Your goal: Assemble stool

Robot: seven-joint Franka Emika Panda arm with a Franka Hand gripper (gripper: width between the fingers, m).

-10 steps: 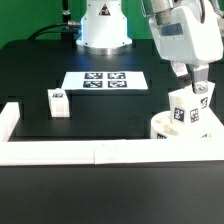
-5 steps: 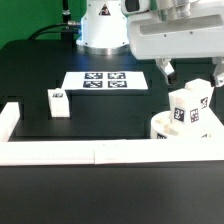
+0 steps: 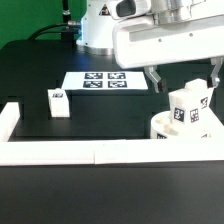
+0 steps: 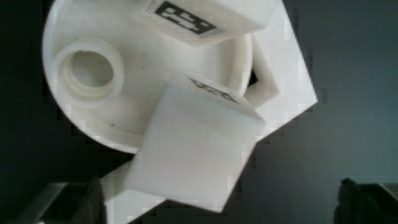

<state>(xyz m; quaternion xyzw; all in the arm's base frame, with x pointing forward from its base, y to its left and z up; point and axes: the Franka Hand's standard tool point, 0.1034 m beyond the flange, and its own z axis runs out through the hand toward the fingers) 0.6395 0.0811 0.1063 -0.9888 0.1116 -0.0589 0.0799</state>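
Gripper (image 3: 186,84) is recorded with jaws spread wide and nothing held between them. It is positioned directly above the seat (image 3: 166,127). The seat is located at the front edge of the tabletop (image 3: 40,60), near the corner on the exterior view's right, just behind the border rail (image 3: 90,152). Mounted leg blocks (image 3: 190,105) are seen upright on the seat. One unfilled socket (image 4: 86,68) is noted in the wrist view. A loose leg block (image 3: 58,102) is found well apart, toward the exterior view's left. The marker board (image 3: 105,81) is noted toward the rear edge.

Exterior oblique overview, wrist close-up, sharing stool (image 3: 172,127)
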